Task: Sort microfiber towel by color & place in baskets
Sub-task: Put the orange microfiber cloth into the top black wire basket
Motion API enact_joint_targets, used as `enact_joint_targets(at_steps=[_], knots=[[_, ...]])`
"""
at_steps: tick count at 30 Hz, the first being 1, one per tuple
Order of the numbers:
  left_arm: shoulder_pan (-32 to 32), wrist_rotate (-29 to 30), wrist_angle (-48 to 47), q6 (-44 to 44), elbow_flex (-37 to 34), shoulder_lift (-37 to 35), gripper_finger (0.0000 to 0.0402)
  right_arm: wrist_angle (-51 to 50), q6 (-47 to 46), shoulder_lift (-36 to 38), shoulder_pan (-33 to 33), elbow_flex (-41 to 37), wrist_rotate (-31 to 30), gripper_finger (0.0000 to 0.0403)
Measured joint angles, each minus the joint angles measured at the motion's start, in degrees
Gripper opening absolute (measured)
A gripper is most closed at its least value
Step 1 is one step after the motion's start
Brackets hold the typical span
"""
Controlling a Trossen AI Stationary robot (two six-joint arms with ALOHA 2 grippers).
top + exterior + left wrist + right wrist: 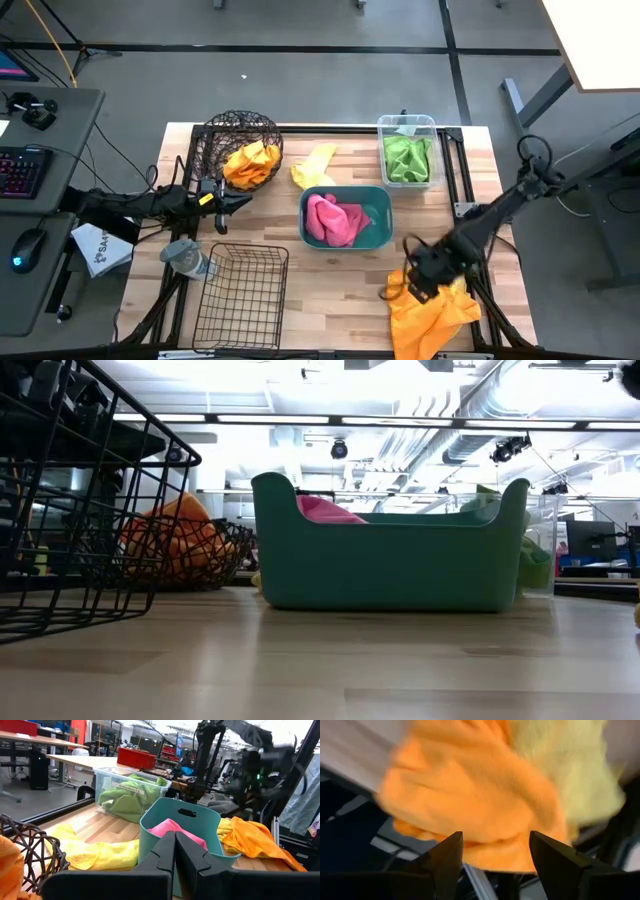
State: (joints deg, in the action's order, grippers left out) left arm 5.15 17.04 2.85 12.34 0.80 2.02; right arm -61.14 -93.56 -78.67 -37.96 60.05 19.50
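An orange towel (432, 312) lies crumpled at the table's near right corner, with a yellow one (565, 765) showing beside it. My right gripper (412, 280) hovers over this pile pointing steeply down, its fingers open (495, 855) and the orange cloth (470, 795) beyond them. Another yellow towel (315, 165) lies flat on the table behind the teal tub (378, 200), which holds a pink towel (333, 220). The round wire basket (215, 140) holds an orange towel (250, 162). The clear bin (382, 125) holds green towels (407, 158). My left gripper (238, 203) waits shut and level, left of the tub.
A rectangular black wire basket (240, 295) stands at the near left, with a grey-lidded, translucent plastic container beside it. A black frame rail (470, 185) runs along the table's right side. Bare wood (340, 290) lies between the rectangular basket and the orange pile.
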Motion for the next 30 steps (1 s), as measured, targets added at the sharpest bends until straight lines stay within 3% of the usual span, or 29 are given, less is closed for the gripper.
enact_joint_targets(at_steps=[5, 11, 15, 20, 23, 27, 30], knots=[[0.0, 0.0, 0.0, 0.0, 0.0, 0.0, 0.0000, 12.4, -18.9, -0.1, -7.7, -6.2, 0.8, 0.0225], [0.0, 0.0, 0.0, 0.0, 0.0, 0.0, 0.0000, 13.2, -32.5, -1.8, -14.2, -7.5, 0.8, 0.0225], [0.0, 0.0, 0.0, 0.0, 0.0, 0.0, 0.0000, 13.9, -34.9, -3.1, -16.2, -7.5, 0.1, 0.0225], [0.0, 0.1, 0.0, 0.0, 0.0, 0.0, 0.0000, 14.1, -30.9, -5.5, -16.3, -7.5, 0.1, 0.0218], [0.0, 0.1, 0.0, 0.0, 0.0, 0.0, 0.0000, 14.5, -27.2, -7.3, -16.3, -7.5, 0.5, 0.0171], [0.0, 0.1, 0.0, 0.0, 0.0, 0.0, 0.0000, 15.9, -24.0, -7.0, -15.5, -5.4, 0.4, 0.0030], [0.0, 0.1, 0.0, 0.0, 0.0, 0.0, 0.0000, 12.7, -20.0, -4.8, -14.1, 0.8, 0.4, 0.0017]])
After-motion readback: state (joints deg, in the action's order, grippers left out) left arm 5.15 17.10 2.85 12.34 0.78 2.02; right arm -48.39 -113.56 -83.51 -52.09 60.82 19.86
